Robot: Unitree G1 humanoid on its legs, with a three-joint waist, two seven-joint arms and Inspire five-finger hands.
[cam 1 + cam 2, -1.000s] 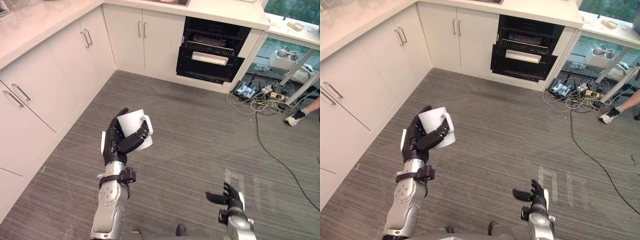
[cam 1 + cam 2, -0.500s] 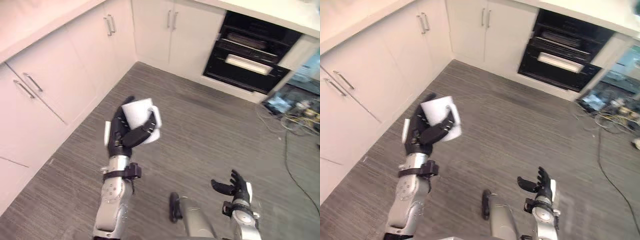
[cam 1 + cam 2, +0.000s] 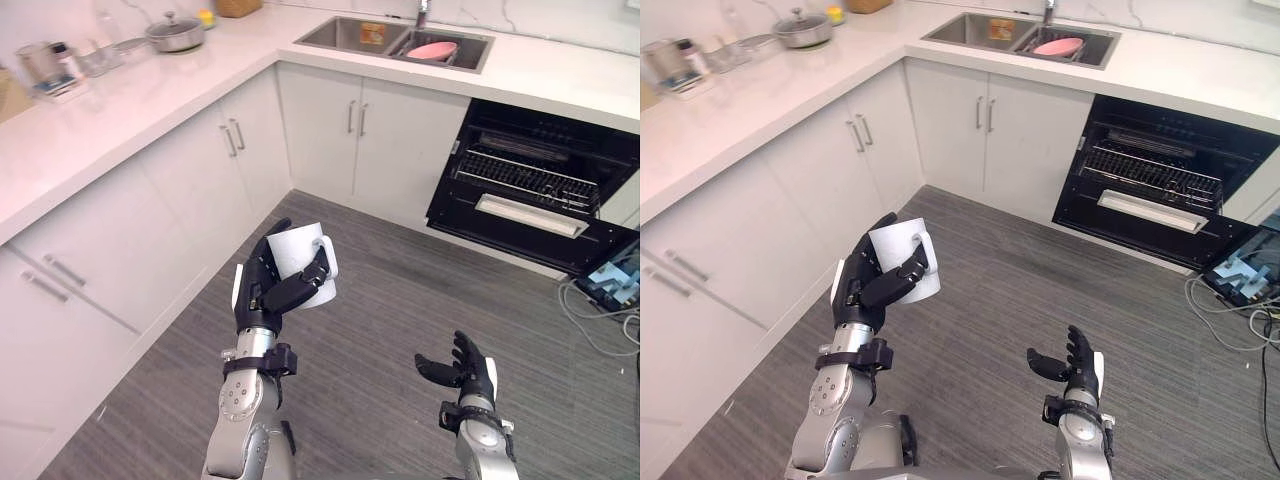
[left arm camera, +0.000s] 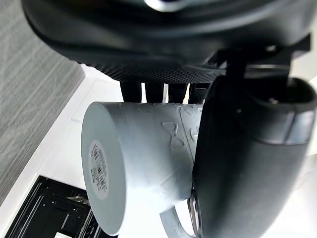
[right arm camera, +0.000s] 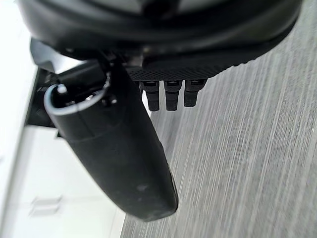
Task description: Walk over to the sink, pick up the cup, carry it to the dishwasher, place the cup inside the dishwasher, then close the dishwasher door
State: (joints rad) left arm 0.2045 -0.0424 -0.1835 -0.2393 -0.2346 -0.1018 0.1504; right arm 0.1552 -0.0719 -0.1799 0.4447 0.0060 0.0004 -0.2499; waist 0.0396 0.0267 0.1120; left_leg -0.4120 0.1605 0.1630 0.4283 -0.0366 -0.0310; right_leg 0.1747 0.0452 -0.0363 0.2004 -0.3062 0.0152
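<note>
Carrying leg, by the look of it: past the pick-up, short of the placing. Holding the cup (image 3: 300,262) in the left hand (image 3: 258,295), fingers and thumb wrapped round its wall, handle on the side away from the palm. Held up over open floor (image 3: 400,300), well apart from the dishwasher (image 3: 540,150), set under the counter's (image 3: 560,85) front edge just right of the sink (image 3: 345,35). Right hand (image 3: 462,368) low and empty, fingers spread loose. Dishwasher door (image 3: 530,215) dropped open, rack (image 3: 525,180) showing inside; perhaps only part-way down, hard to judge from here.

Next: walk forward and rightward until close to the door, then bring the cup over the rack and release only once seated. After that, swing the door shut, probably with the free right hand.
</note>
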